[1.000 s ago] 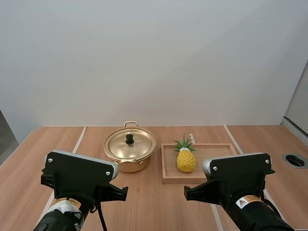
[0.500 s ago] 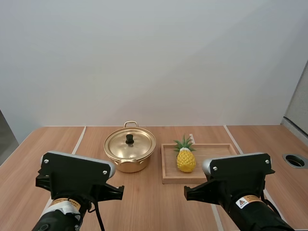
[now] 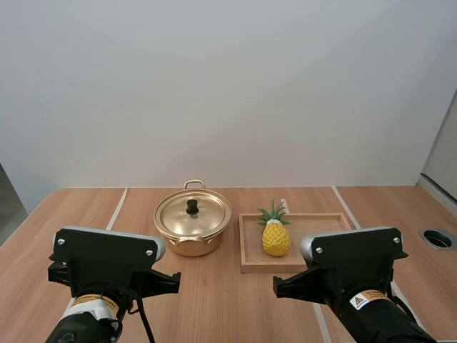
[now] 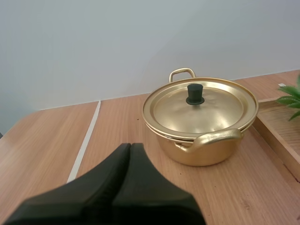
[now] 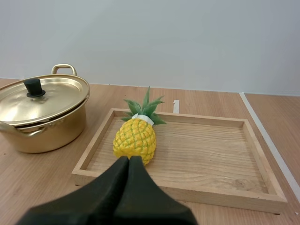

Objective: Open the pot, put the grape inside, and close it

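My left arm has slid toward the high view's lower left. The left gripper, clenched empty, faces the pot at centre, lid on, and is coming to rest. The right gripper, also clenched empty, faces the pineapple, no grape, on the tray right of centre.

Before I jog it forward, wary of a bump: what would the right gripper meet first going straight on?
Probably the pineapple, straight ahead of the shut right gripper; if it runs low, the near rim of the tray could come first.
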You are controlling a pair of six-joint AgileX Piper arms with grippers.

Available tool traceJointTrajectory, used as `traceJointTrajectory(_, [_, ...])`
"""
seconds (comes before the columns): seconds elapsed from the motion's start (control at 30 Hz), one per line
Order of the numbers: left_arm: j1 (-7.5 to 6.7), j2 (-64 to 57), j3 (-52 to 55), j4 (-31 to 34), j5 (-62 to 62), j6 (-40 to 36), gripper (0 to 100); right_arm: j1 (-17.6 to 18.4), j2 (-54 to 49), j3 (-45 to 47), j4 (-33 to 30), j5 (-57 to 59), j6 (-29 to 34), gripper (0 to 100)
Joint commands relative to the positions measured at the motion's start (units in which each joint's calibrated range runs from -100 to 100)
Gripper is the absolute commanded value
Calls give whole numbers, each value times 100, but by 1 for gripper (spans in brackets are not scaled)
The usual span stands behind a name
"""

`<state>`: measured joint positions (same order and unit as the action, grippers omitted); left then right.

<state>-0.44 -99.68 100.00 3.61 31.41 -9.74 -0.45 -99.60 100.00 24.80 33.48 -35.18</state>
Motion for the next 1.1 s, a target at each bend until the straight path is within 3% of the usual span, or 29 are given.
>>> traceJointTrajectory(0.0, [-30, -32, 0, -168, -144, -57, 0, 8, -40, 0, 23, -28, -25, 0])
traceJointTrajectory(1.07, [-30, -32, 0, -168, -218, -60, 0, 8, -40, 0, 22, 30, -25, 0])
